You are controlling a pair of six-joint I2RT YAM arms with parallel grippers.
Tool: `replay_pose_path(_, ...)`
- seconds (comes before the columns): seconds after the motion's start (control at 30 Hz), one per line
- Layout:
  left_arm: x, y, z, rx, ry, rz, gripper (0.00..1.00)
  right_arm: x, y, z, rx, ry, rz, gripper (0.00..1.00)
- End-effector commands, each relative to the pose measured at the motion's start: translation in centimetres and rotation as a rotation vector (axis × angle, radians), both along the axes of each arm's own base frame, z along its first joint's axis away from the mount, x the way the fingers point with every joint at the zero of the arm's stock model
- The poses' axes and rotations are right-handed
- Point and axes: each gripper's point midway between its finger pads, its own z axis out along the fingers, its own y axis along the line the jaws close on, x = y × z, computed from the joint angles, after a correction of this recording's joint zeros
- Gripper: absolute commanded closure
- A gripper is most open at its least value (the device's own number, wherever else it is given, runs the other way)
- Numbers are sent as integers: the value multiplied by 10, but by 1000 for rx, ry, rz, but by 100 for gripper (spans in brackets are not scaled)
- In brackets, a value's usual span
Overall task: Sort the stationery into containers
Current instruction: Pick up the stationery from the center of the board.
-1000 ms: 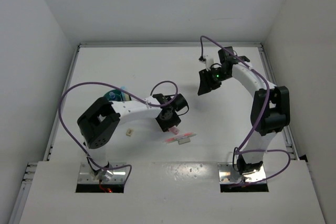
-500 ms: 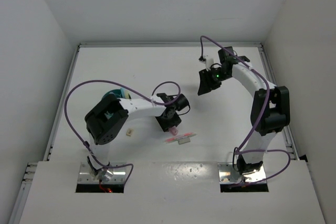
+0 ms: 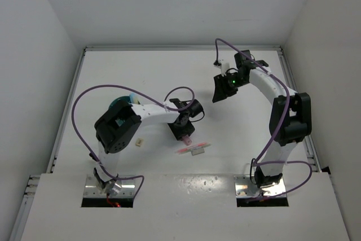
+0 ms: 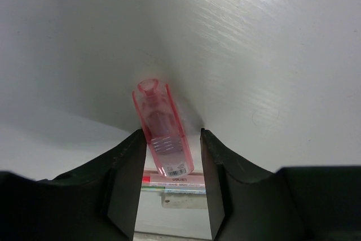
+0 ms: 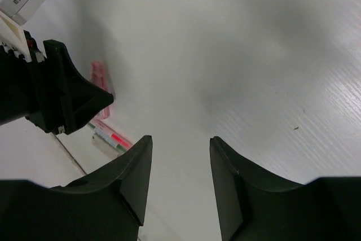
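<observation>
**Left elbow swings in, pink piece sits between the left jaws**

Over the last 1 second the left arm's (image 3: 152, 114) dark elbow block has slid right and away from the base, uncovering more of the teal cup (image 3: 119, 104). Its jaws have stayed at the same spot on the table (image 3: 169, 71), and the right arm (image 3: 265, 83) has not shifted.

The pink piece (image 4: 163, 134) lies between the left jaws. Its long axis runs out along the fingers, tilted slightly left, so they close across its narrow width. It touches the finger on the left of the wrist view, with only a sliver of shadow beside the other. Whether it is truly pinched cannot be told.

Just behind it, under the palm, lies the thin red pen (image 3: 192, 150). The beige eraser (image 3: 138, 142) sits apart, near the elbow.

The right jaws stand apart and empty, a little to the right of the left jaws and farther back.

The turning point is direction. The cup lies to the left of the left jaws, beyond that arm's own elbow, so the left arm is far nearer. The carry probably needs a lift first, then a sweep left that clears the purple cable (image 3: 101, 90).
</observation>
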Motion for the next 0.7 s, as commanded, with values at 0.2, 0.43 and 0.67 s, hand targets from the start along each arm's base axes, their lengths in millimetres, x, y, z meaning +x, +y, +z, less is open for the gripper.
replay_pose_path(0.2,6,15,-11,22,43,1,72,8,3,28,35,-75,1,55)
replay_pose_path(0.43,9,7,-3,1,36,-63,89,8,3,25,35,-75,1,55)
replay_pose_path(0.67,47,-18,75,-37,-215,-264,100,5,4,31,51,-89,15,81)
